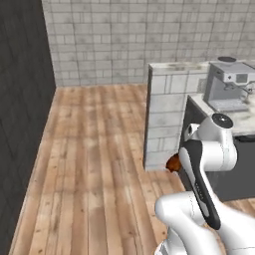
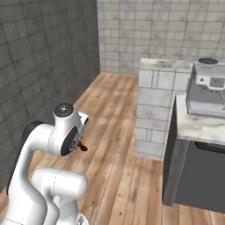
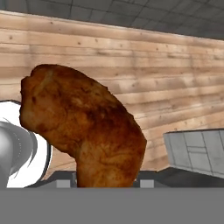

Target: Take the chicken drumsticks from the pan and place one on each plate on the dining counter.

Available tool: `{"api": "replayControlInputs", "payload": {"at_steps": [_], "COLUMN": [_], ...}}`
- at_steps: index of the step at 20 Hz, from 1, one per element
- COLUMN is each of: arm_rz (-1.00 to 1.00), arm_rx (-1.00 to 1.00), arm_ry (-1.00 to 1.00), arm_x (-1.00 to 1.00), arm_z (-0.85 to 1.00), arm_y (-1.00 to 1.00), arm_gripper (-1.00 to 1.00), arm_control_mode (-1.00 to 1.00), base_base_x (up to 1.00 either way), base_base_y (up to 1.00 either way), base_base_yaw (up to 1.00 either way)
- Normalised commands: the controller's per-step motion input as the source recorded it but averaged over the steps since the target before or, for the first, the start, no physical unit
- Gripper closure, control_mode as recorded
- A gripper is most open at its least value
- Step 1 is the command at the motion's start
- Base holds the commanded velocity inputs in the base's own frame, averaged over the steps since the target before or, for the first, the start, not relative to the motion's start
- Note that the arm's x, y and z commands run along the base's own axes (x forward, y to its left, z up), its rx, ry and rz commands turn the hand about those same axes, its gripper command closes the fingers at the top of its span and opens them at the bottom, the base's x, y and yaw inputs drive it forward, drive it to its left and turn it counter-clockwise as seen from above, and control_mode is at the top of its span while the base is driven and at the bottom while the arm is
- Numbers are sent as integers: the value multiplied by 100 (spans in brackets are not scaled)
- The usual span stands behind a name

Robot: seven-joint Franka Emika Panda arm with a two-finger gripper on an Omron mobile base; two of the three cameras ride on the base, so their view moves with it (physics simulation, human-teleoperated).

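The reddish-brown, mottled chicken drumstick looks rough and crusty, faintly glossy. The plank floor is matt warm wood. A veined marble worktop carries a brushed-metal grey coffee machine.

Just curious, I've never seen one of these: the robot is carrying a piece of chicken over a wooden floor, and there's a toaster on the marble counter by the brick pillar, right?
Nearly. The chicken drumstick is carried over the wooden floor, but the machine on the marble counter is a grey coffee machine, not a toaster. The right base view shows it clearly.
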Motion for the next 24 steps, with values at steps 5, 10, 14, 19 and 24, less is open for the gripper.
{"api": "replayControlInputs", "payload": {"at_steps": [5, 10, 14, 19, 24], "arm_rz": [0, 0, 0, 0, 0], "arm_rx": [0, 0, 0, 0, 0], "arm_ry": [0, 0, 0, 0, 0], "arm_x": [0, 0, 0, 0, 0], "arm_z": [0, 0, 0, 0, 0], "arm_y": [0, 0, 0, 0, 0], "arm_gripper": [100, 100, 100, 100, 100], "arm_control_mode": [100, 100, 100, 100, 100], "base_base_x": [100, 100, 100, 100, 100], "base_base_y": [100, 88, 70, 58, 63], "base_base_yaw": [-29, -37, -43, -44, -42]}}
